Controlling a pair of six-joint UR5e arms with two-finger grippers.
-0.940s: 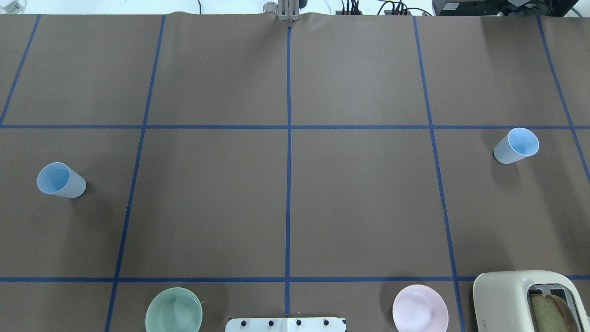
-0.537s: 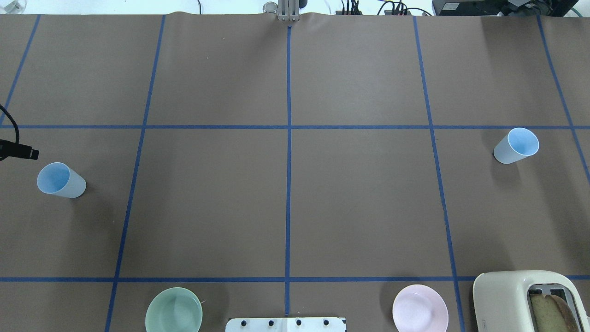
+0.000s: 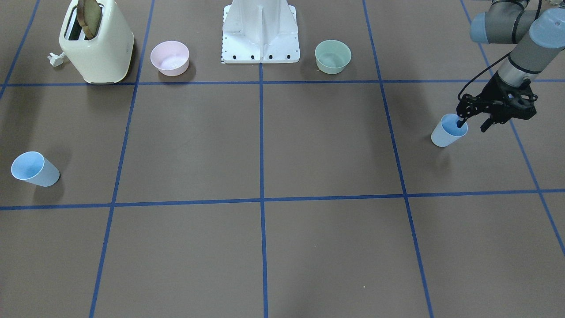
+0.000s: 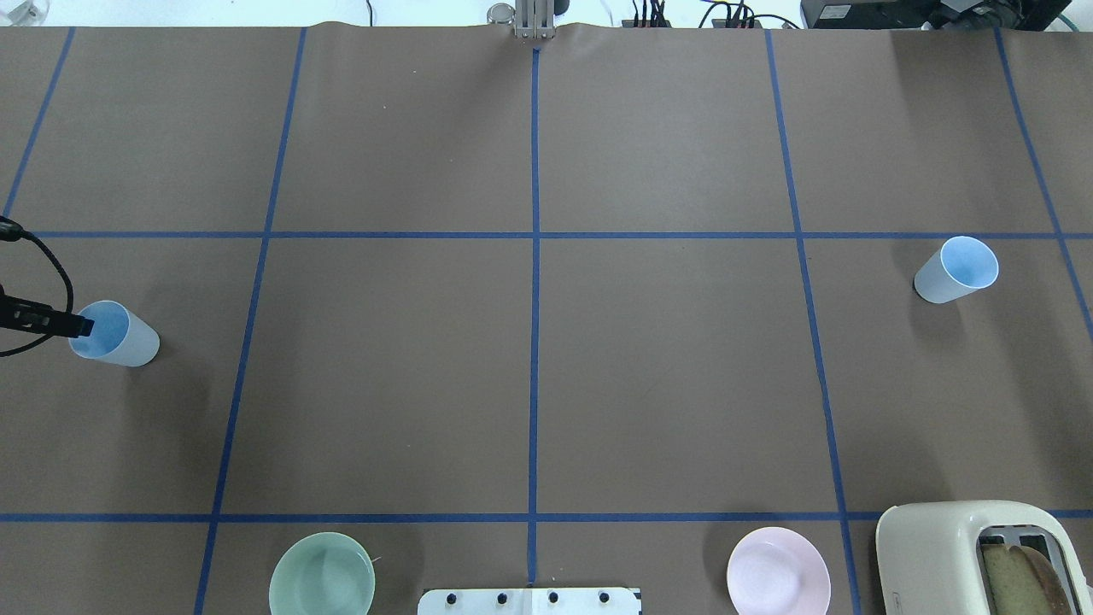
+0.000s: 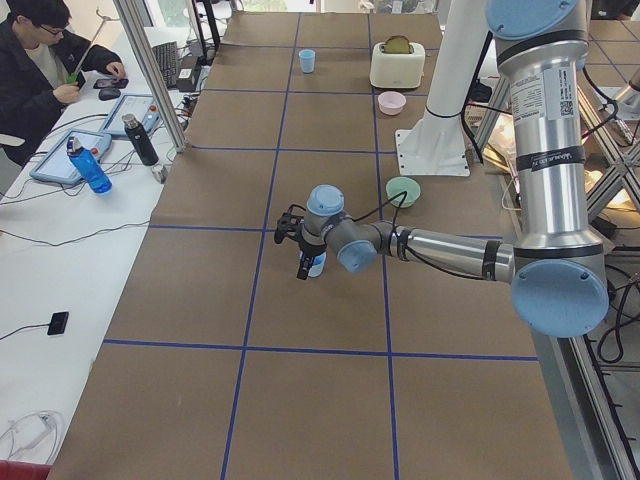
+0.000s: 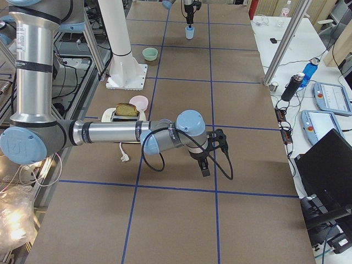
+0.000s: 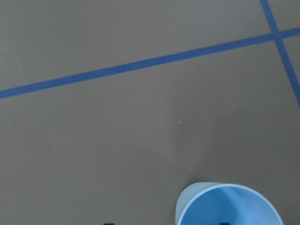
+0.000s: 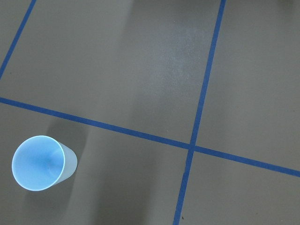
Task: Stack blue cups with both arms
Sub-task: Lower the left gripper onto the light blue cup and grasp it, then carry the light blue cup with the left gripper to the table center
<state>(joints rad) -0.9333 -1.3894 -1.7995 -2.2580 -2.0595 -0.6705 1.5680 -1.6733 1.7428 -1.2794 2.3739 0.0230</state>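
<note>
The left claw [image 3: 472, 126] is spread wide and straddles the rim of a blue cup [image 3: 445, 136]. One finger [image 3: 460, 123] dips inside the cup's mouth and the other hangs outside its wall. Whether either touches the plastic cannot be told. That cup stands upright on the brown table [image 3: 335, 145].

The right claw [image 6: 204, 165] shows only from the side, but it is fully open. The second blue cup [image 8: 40, 161] stands upright, apart from it.

There are two blue cups, two bowls (one green bowl [image 3: 333, 56], one pink bowl [image 3: 170, 58]) and one toaster [image 3: 99, 48] holding one slice of bread [image 3: 88, 17]. The bowls and toaster all sit toward the robot's base from the claws.

The left arm [image 5: 450, 250] reaches out low with its forearm nearly level and its wrist bent, so the claw points down. The right arm [image 6: 110, 132] is posed likewise.
</note>
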